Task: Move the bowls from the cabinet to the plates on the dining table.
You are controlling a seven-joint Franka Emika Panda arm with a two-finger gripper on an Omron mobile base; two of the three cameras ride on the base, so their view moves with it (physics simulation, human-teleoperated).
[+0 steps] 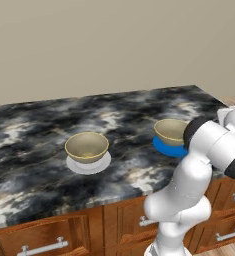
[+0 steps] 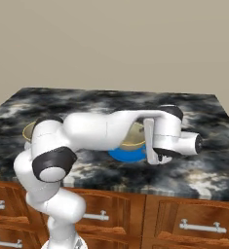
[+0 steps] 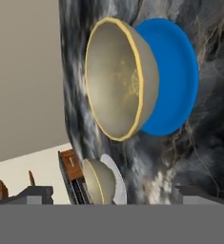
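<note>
Two grey-olive bowls with tan insides stand on the dining table (image 1: 34, 135). One bowl (image 1: 87, 146) sits on the pale grey-white plate (image 1: 89, 164) at the left. The other bowl (image 1: 170, 131) rests on the bright blue plate (image 1: 168, 148) at the right, partly behind my arm. In the hand view that bowl (image 3: 120, 78) on the blue plate (image 3: 178, 76) is close ahead, and the farther bowl (image 3: 98, 187) and its pale plate (image 3: 117, 183) lie beyond. My gripper (image 3: 116, 194) is open, holds nothing and hovers beside the blue plate (image 2: 128, 154). The cabinet is out of view.
Brown wooden drawers (image 1: 39, 239) with silver handles run below the stone top, also on the right side (image 2: 184, 219). A plain beige wall stands behind the table. My arm stretches across the table's front edge in the right base view.
</note>
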